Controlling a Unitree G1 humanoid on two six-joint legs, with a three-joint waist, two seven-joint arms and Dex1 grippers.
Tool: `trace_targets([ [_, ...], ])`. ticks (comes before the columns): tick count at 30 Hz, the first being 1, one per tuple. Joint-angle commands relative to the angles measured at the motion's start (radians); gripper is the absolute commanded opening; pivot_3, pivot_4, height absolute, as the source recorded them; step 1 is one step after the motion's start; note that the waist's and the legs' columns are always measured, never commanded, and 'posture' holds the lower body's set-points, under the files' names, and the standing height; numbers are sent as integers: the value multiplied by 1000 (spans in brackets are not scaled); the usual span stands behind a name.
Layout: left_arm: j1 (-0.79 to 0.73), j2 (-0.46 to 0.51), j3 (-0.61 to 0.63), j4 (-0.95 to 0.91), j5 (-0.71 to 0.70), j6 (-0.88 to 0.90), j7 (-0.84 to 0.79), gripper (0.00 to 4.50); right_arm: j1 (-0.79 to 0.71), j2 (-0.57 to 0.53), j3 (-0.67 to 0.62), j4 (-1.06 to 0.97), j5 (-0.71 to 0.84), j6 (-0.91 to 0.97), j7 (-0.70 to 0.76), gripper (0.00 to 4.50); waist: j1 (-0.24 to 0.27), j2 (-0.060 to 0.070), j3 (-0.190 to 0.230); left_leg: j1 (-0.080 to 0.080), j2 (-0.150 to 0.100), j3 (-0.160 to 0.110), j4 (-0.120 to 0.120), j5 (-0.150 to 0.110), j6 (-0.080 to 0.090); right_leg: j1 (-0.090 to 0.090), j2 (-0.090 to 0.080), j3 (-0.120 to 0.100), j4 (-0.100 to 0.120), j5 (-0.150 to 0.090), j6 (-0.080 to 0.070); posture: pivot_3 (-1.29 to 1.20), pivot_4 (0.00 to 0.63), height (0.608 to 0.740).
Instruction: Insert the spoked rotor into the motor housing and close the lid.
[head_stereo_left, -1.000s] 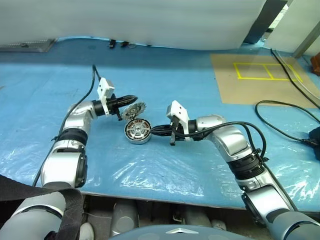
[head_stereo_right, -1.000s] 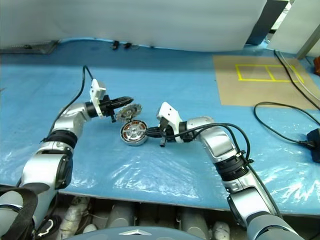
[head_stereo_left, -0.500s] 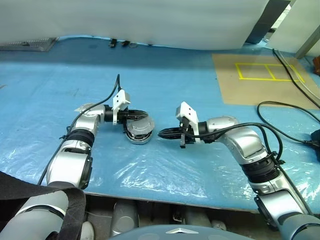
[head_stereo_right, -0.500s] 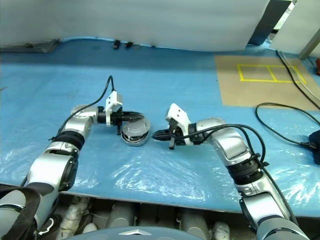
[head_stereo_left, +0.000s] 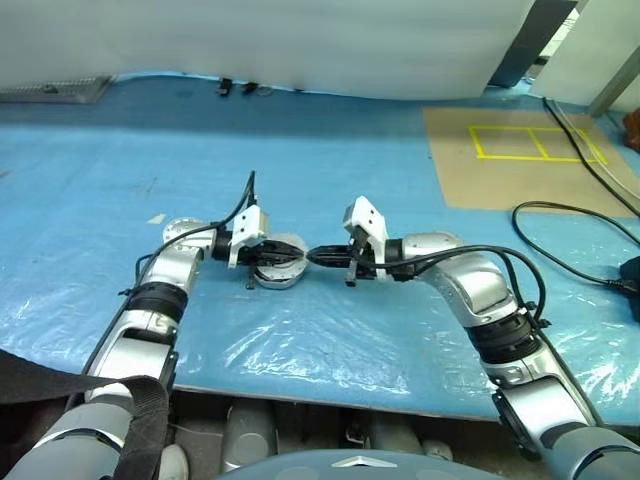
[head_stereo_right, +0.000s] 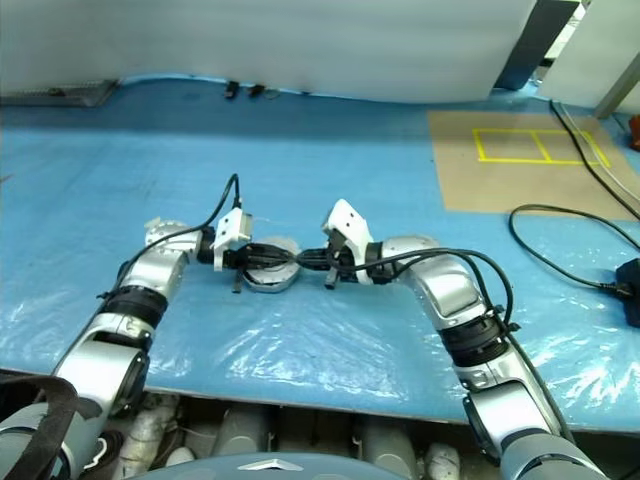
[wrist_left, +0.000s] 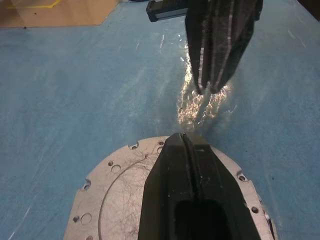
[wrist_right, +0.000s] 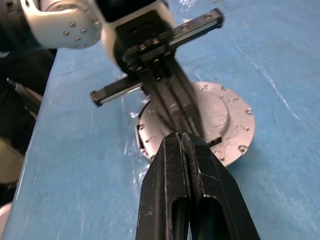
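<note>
The left gripper (head_stereo_left: 283, 258) has lowered the lid (wrist_right: 220, 117) onto the housing; both grippers' jaws together, right gripper (head_stereo_left: 318, 256) beside, pressing it home comes next.

The lid (wrist_right: 220, 120), a flat grey disc with rim holes, lies on the motor housing (head_stereo_left: 277, 277).

No readable text anywhere.
Nothing in these views carries legible words, labels, brands or numbers (the yellow tape outline (head_stereo_left: 525, 143) on the brown board (head_stereo_left: 470, 185) forms plain rectangles, not characters).
</note>
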Motion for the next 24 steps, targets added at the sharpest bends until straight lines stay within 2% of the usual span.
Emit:
trace_targets([
  [1,88,42,12,-118,-21,63,39,0,-46,51,-31,46,-16,-55,-56,217,-1,0,0,0,0,0,0,0,0,0,0,0,0,0,0,0,150,740],
  [3,156,58,25,-203,-43,106,68,0,-65,78,-30,82,-25,-82,-68,644,-3,0,0,0,0,1,0,0,0,0,0,0,0,0,0,0,150,740],
  [14,442,123,157,-593,-187,308,278,0,-147,180,20,250,-92,-187,-64,4371,-23,1,1,0,0,1,0,0,0,-1,0,0,-1,0,0,0,150,740],
  [24,656,106,262,-800,-262,361,460,0,-169,224,117,327,-179,-289,4,4441,-32,1,1,0,0,1,-1,0,0,-1,0,0,-2,0,0,0,150,740],
])
